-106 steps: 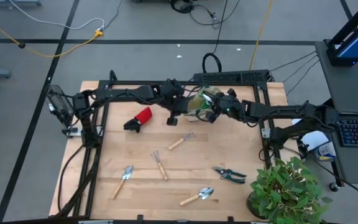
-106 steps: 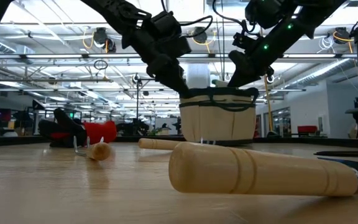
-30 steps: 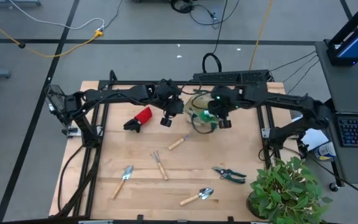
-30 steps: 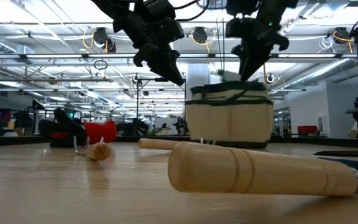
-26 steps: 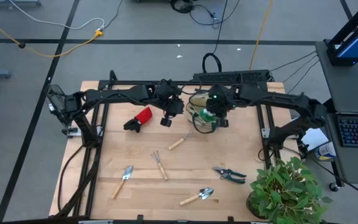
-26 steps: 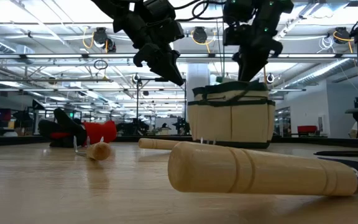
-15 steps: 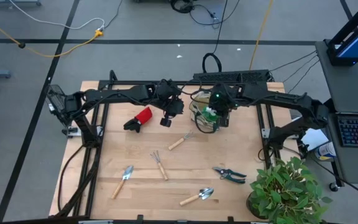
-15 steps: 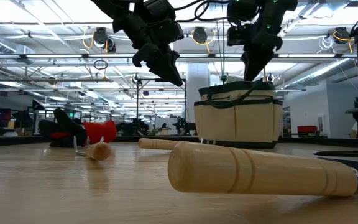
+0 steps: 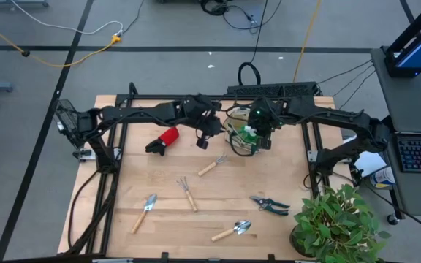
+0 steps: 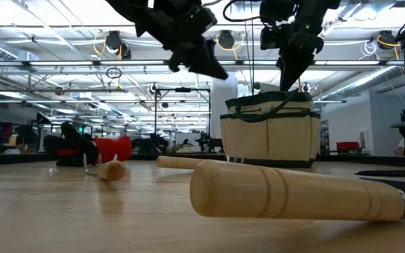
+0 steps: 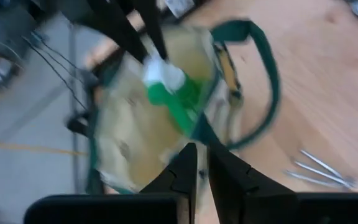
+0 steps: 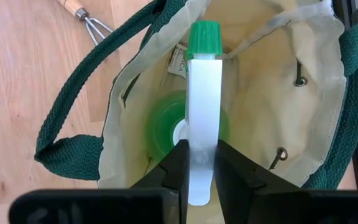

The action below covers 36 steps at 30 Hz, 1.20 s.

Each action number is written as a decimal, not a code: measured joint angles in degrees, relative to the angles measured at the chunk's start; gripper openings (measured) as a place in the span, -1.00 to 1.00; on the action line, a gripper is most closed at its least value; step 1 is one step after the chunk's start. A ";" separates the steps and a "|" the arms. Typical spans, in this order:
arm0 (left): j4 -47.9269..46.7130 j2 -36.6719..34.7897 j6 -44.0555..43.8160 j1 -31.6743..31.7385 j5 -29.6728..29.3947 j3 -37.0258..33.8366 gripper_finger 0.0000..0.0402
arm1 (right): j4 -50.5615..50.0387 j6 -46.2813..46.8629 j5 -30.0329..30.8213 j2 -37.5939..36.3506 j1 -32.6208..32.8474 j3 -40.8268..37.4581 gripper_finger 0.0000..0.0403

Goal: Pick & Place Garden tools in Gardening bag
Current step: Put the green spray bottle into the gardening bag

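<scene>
A: What is the room like?

B: It is a big hall with a grey floor and a light wooden table (image 9: 269,234). At the table's 12 o'clock stands a round tan cloth bag with dark green trim (image 9: 241,134).

A: What is the right gripper (image 12: 201,167) doing?

B: It hangs over the bag's open mouth. Its fingers pinch the white head of a green spray bottle, and the bottle points down into the bag.

A: And the left gripper (image 11: 202,169)?

B: It floats just beside the bag, at the bag's 9 o'clock. Its fingers are almost together and grasp nothing.

A: Where are the other tools?

B: A red thing with a black end (image 9: 164,139) lies at the bag's 9 o'clock. A small fork with a wooden handle (image 9: 212,166) lies at its 7 o'clock. Black pruning shears (image 9: 270,204) lie at the table's 5 o'clock, near a leafy green potted plant (image 9: 335,219).
</scene>
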 joint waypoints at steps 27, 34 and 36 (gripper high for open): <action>3.48 8.92 7.49 1.64 -3.36 6.27 -0.06 | -0.17 -0.03 -0.23 -0.04 0.13 -0.47 -0.75; -4.02 10.07 7.72 3.44 -1.64 6.22 -0.08 | -0.03 0.35 -0.21 -0.04 0.13 -1.37 -0.75; -4.07 10.12 7.73 3.62 -1.60 6.23 -0.14 | 0.00 0.35 -0.22 -0.04 0.13 -1.43 -0.75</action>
